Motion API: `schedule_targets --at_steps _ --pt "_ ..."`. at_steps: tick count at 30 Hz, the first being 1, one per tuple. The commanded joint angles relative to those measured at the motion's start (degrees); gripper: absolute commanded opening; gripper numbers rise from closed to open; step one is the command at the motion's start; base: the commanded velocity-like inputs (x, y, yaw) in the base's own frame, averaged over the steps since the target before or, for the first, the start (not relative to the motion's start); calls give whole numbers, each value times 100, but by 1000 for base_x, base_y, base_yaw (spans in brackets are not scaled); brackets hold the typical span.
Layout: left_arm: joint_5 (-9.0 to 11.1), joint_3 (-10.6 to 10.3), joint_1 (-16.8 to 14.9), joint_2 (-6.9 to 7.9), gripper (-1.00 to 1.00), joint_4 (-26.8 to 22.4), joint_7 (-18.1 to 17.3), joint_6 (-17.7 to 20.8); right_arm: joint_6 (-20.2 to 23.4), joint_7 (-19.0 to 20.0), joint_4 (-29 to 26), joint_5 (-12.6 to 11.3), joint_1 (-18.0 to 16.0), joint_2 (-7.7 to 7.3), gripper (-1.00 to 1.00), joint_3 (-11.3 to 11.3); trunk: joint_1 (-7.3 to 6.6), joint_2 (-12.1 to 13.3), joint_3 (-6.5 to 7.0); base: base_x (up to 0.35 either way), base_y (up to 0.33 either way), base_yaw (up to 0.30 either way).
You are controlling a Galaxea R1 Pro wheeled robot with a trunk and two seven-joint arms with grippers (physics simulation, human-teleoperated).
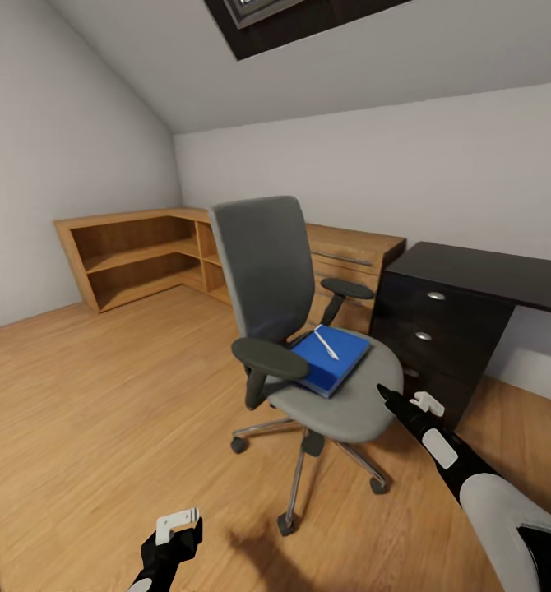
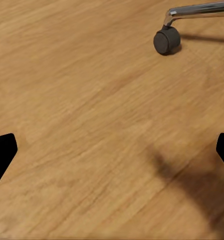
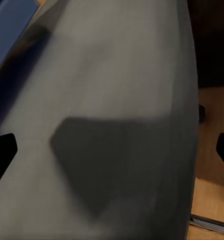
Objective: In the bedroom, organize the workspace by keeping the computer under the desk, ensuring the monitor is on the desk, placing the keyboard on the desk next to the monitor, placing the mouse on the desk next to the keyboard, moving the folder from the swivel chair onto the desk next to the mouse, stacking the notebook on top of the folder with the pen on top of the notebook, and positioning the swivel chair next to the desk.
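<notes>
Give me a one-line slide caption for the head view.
Right gripper open at the swivel chair seat edge, blue folder and pen on it.

We are looking down from head height at the swivel chair [image 1: 308,345]; our right wrist camera is hovering close over its seat, our left over the floor [image 2: 81,100].

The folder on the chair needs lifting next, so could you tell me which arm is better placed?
Right. Its gripper hangs open at the seat's edge near the folder, while the left gripper is low over the floor.
</notes>
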Motion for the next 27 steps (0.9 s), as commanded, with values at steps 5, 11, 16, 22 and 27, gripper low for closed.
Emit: schedule_targets --at_steps 5,11,16,22,27 --pt "39 -11 -3 -1 100 4 14 -20 21 20 133 -19 0 -9 100 14 0 -1 -8 0 -193 14" --pt "39 -10 -3 -1 100 7 14 -20 23 20 133 -19 0 -11 100 14 0 -1 -9 0 -76 2" --pt "38 -11 -3 -1 100 10 14 -20 22 20 133 -19 0 -11 100 14 0 -1 -9 0 -11 0" --pt "39 -11 -3 -1 100 10 14 -20 17 20 133 -19 0 -10 100 14 0 -1 -9 0 -2 0" --pt "46 -4 -3 -1 100 10 14 -18 15 20 133 -19 0 4 100 14 0 -1 -10 0 0 98"
